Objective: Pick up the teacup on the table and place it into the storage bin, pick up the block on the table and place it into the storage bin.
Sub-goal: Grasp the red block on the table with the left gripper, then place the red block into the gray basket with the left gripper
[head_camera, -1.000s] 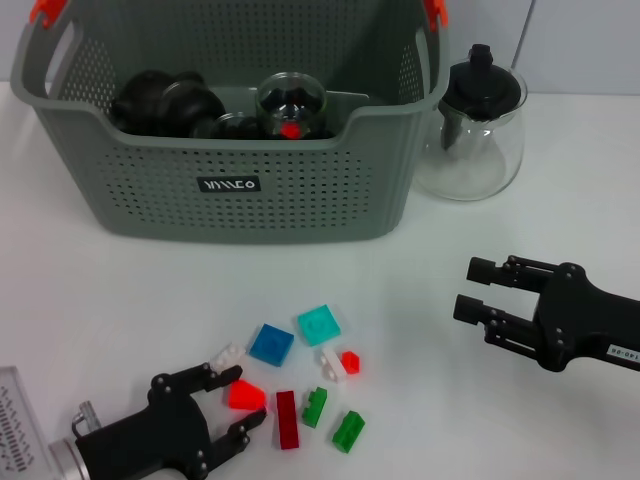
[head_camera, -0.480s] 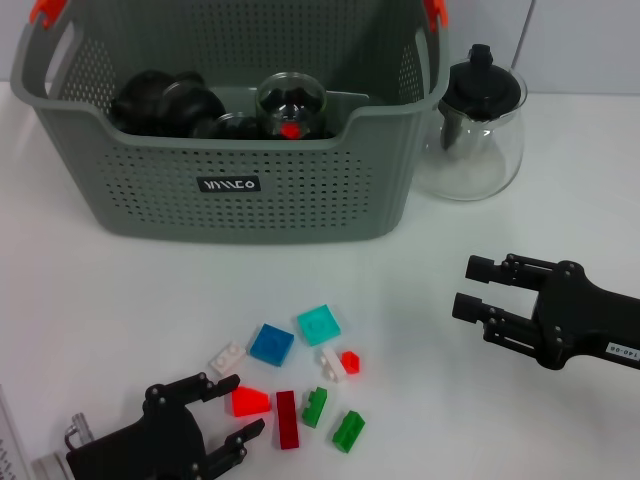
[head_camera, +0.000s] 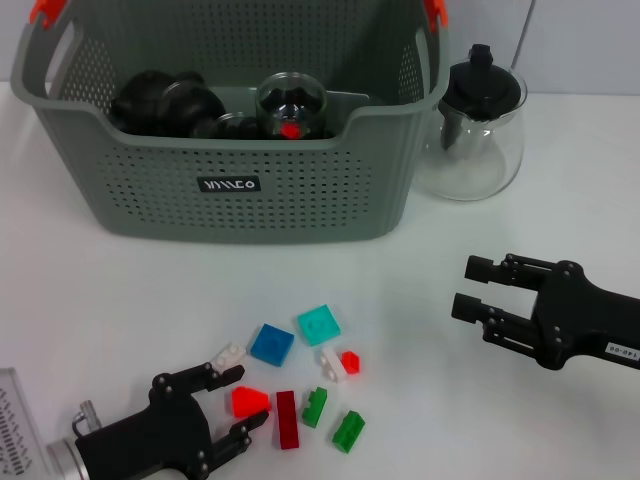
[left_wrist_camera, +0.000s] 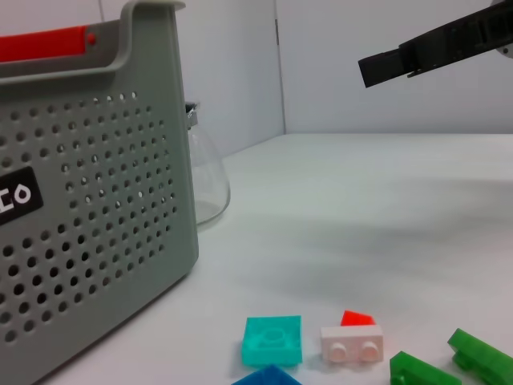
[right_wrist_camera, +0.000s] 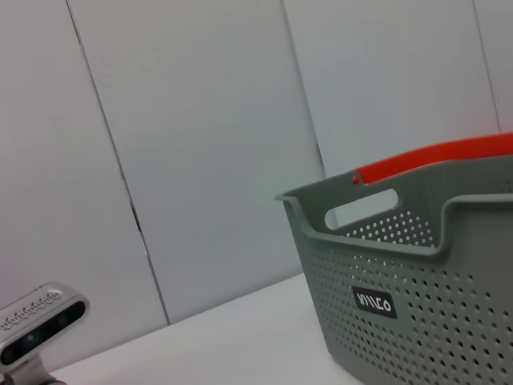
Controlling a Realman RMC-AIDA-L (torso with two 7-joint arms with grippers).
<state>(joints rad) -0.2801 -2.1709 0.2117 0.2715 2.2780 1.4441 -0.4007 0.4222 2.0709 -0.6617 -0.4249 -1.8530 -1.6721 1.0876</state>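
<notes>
The grey storage bin point(head_camera: 230, 170) stands at the back, holding dark round cups point(head_camera: 165, 100) and a clear glass teacup point(head_camera: 290, 103); no teacup shows on the table. Small blocks lie in front: blue point(head_camera: 271, 343), teal point(head_camera: 319, 324), white point(head_camera: 227, 354), dark red point(head_camera: 287, 418), green point(head_camera: 348, 431). My left gripper point(head_camera: 245, 398) is open at the near edge, its fingers straddling a red block point(head_camera: 248, 402). My right gripper point(head_camera: 470, 287) hovers open at the right, holding nothing. The left wrist view shows the bin wall point(left_wrist_camera: 88, 224), the teal block point(left_wrist_camera: 272, 339) and a white block point(left_wrist_camera: 353, 343).
A clear glass teapot point(head_camera: 478, 125) with a black lid stands right of the bin, also in the left wrist view point(left_wrist_camera: 210, 180). A white ribbed object point(head_camera: 18, 420) sits at the near left corner. The right wrist view shows the bin point(right_wrist_camera: 417, 273) and a wall.
The left gripper drew back toward the near edge, then came forward again around the red block. That block has shifted slightly; the other blocks and the right arm have not moved.
</notes>
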